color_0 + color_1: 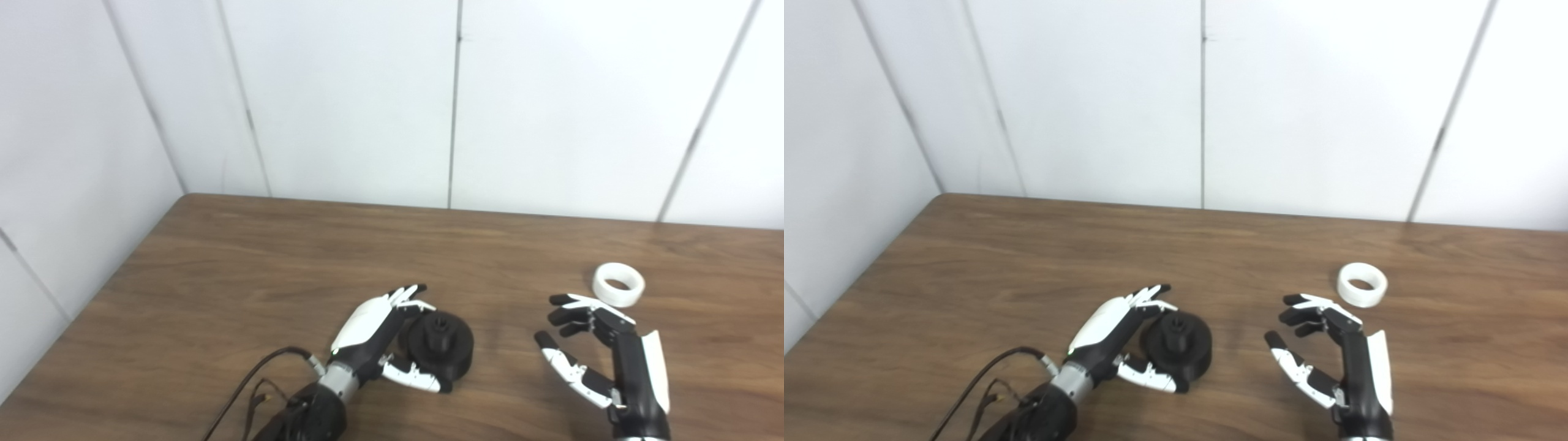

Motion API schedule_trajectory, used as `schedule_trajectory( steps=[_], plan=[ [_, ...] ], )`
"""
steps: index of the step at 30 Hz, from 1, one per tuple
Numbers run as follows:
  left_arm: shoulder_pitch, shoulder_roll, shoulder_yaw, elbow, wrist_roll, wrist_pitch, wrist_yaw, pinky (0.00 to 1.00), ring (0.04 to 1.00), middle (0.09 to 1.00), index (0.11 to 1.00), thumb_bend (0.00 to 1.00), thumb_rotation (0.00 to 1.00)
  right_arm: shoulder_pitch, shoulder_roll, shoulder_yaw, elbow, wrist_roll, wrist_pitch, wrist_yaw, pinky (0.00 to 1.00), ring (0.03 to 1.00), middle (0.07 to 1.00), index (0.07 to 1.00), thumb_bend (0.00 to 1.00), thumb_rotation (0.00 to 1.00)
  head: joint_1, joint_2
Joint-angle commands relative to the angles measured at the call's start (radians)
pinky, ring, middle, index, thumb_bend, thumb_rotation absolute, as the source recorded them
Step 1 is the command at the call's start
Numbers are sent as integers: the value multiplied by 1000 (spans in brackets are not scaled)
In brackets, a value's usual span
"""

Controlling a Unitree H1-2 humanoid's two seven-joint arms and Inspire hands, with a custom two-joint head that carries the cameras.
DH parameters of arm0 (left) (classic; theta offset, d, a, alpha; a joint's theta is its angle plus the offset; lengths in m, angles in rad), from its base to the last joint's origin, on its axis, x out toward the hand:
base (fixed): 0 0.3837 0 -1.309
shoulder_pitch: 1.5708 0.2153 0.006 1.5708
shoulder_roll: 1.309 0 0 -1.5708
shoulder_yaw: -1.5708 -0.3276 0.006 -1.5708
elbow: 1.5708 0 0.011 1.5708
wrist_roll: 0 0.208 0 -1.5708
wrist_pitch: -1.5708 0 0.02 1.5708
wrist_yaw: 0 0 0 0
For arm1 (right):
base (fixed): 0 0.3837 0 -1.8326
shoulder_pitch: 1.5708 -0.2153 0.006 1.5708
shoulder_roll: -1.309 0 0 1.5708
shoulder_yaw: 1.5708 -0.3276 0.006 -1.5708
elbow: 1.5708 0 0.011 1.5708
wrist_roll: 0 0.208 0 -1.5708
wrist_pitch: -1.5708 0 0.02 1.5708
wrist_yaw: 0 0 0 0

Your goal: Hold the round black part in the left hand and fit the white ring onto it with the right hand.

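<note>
One black part [442, 349] bottom center, left hand [383, 340] cupped around it, grasp unclear. One white ring [618, 284] right; right hand [597, 355] empty.

Bright, even light from above; the white wall [367, 92] nearly washes out. The bench [245, 275] shows only faint, soft shadows. Both views are slightly soft, without glare.
</note>
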Motion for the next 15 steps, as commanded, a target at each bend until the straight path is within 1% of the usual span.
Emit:
schedule_trajectory(
  steps=[1, 5, 6, 7, 10, 15],
  plan=[
    [2, 4, -17, -33, 17, -10, -38, 1000, 1000, 979, 605, 920, 270, 38, 0, -6, 5, 0, 13, 2, 471, 567, 682, 499, 498, 160, -37, 13],
    [26, 7, -28, -83, 7, -13, -81, 1000, 1000, 983, 608, 917, 251, 31, 19, 1, -9, 7, 26, 1, 481, 577, 685, 499, 498, 157, -97, 26],
    [31, 6, -32, -93, 8, -17, -89, 1000, 1000, 983, 608, 915, 242, 28, 22, 2, -10, 5, 29, 0, 485, 580, 684, 499, 498, 155, -97, 26],
    [37, 6, -36, -103, 11, -20, -96, 1000, 1000, 982, 606, 920, 239, 26, 27, 4, -12, 2, 33, -2, 492, 583, 681, 498, 497, 154, -119, 30],
    [47, 8, -48, -123, 21, -36, -115, 1000, 1000, 977, 602, 931, 251, 19, 39, 7, -16, -4, 48, -7, 490, 579, 671, 498, 497, 151, -147, 39],
    [54, 11, -71, -145, 42, -51, -144, 1000, 1000, 976, 597, 920, 265, 19, 49, 18, -28, -25, 64, -12, 445, 543, 653, 498, 496, 152, -156, 45]
  ],
)
